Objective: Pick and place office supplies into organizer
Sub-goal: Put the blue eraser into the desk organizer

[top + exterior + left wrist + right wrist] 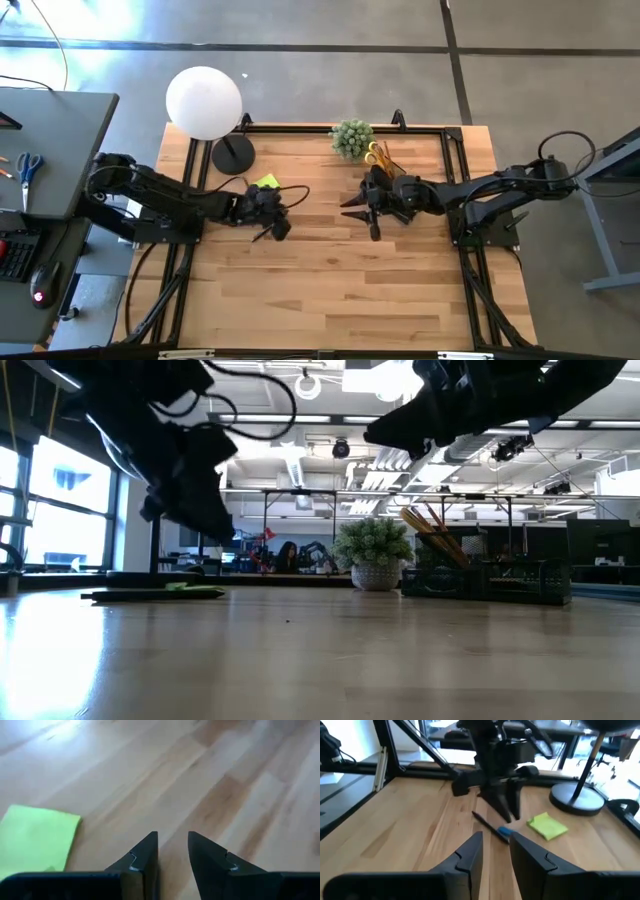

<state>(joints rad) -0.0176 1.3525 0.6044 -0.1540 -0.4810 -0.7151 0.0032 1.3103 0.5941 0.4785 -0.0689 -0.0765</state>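
Observation:
My left gripper hovers over the table's middle left, fingers a narrow gap apart with nothing between them. In the right wrist view it points down just above a dark pen with a blue end lying flat on the wood. The lime-green sticky-note pad lies flat beside it. My right gripper hangs over the table's middle, narrowly open and empty. The black organizer stands at the far edge with yellow-handled scissors and orange pencils standing in it.
A potted plant stands next to the organizer on its left. The lamp's round black base and white globe are at the far left corner. A black frame lines the table's far and side edges. Bare wood stretches toward the near edge.

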